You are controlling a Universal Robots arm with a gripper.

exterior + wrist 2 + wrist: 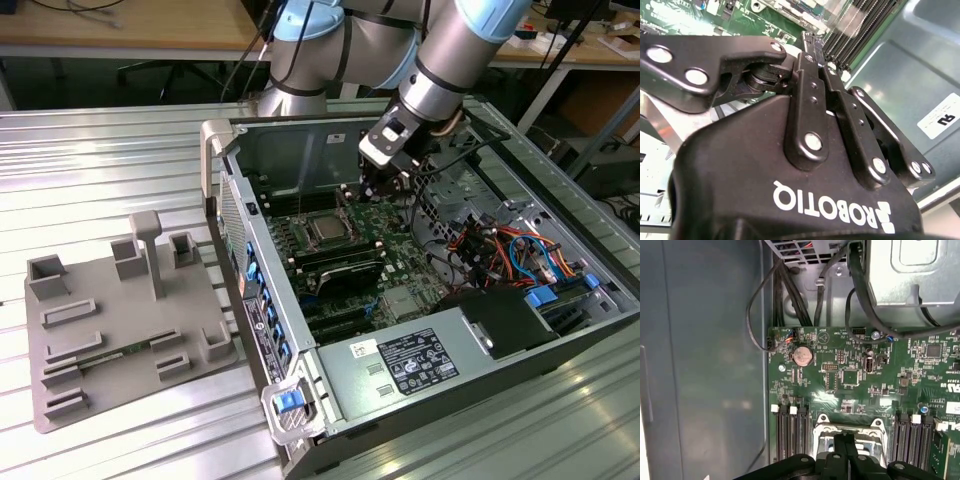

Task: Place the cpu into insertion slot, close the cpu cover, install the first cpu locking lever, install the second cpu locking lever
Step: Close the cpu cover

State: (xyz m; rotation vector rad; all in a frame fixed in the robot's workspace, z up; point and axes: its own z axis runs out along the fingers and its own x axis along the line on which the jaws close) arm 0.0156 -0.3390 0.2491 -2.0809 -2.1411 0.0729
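The cpu (326,230) is a silvery square seated in the insertion slot (325,236) in the middle of the green motherboard (395,225) inside the open computer case. The cpu cover (313,243) frames it and appears to lie flat. My gripper (378,188) hangs just above the board, toward the exterior view's right of the slot and farther back. In the first wrist view its black fingers (840,442) stand together over the slot's silver rim (826,430). The second wrist view shows the gripper (807,47) shut, with nothing visible between its fingers.
Long black memory slots (790,435) flank the slot on both sides. Black cables (860,295) and a drive cage crowd the case's far end. A power supply (400,365) fills the near end. Beside the case, a grey fixture plate (120,330) lies on the metal table.
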